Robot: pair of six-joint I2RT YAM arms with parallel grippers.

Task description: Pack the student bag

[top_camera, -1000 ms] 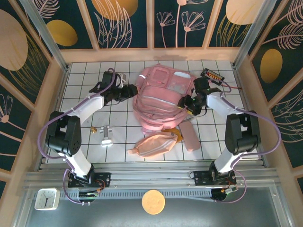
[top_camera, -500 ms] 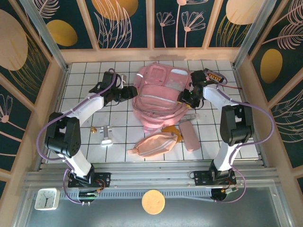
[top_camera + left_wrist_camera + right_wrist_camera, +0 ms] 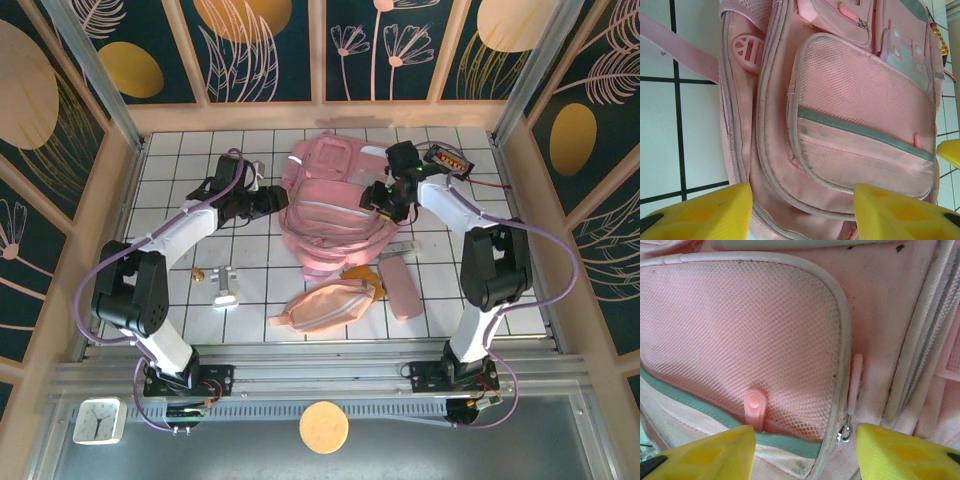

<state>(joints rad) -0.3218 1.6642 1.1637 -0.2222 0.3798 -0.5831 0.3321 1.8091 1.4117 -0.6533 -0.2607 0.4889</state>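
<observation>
The student bag [image 3: 335, 205], a large pink backpack, lies front up in the middle of the tiled table. My left gripper [image 3: 275, 200] is at its left edge. In the left wrist view its yellow fingers [image 3: 695, 212] stand apart, open, with the bag's piped front pocket [image 3: 855, 100] and side seam spanning the gap. My right gripper [image 3: 385, 198] hangs over the bag's upper right part, open. Its fingers [image 3: 905, 450] straddle the rim of a mesh pocket [image 3: 740, 330], and a pink zipper pull [image 3: 855, 382] sits just ahead of the gap.
Near the front lie a peach-pink oval pouch [image 3: 325, 305], a slim pink case [image 3: 400, 288] and a yellow item [image 3: 362, 275]. A metal piece [image 3: 225, 290] lies front left. A black and red object [image 3: 447, 158] sits at the back right. Wooden walls ring the table.
My right gripper has moved from the bag's right side back and left onto its upper right part. The bag's top has shifted slightly. The left arm has barely moved.
</observation>
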